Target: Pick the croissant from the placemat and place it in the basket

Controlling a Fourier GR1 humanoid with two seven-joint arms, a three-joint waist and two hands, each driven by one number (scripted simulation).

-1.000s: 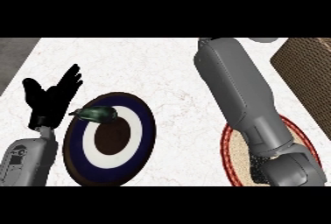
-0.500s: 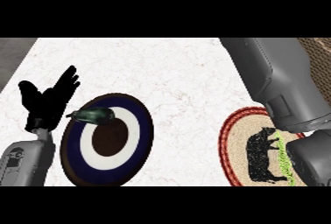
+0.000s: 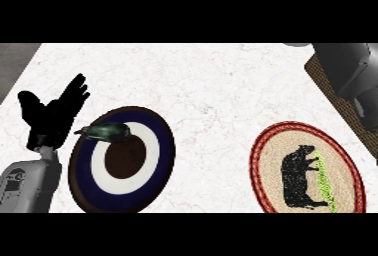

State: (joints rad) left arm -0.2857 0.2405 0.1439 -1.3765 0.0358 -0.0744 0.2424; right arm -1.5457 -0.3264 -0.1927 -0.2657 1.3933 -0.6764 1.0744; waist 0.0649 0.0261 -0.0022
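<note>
The round woven placemat [image 3: 272, 150], red-rimmed with a black cow figure and a green strip, lies at the lower right with no croissant on it. The croissant shows nowhere in the head view. A strip of the brown wicker basket [image 3: 334, 100] runs along the right edge, partly covered by my grey right forearm [image 3: 347, 65]. That arm's hand is out of view. My left hand [image 3: 50, 117] rests open at the left, fingers up, beside a plate.
A navy, white and brown plate [image 3: 153, 150] sits at the lower left, and a dark green vegetable [image 3: 107, 132] lies on its upper rim near my left hand. White marble counter spreads between the plate and the placemat.
My right arm has lifted off the placemat and swung up and right over the basket. Its hand has left the view. The left hand has stayed put.
</note>
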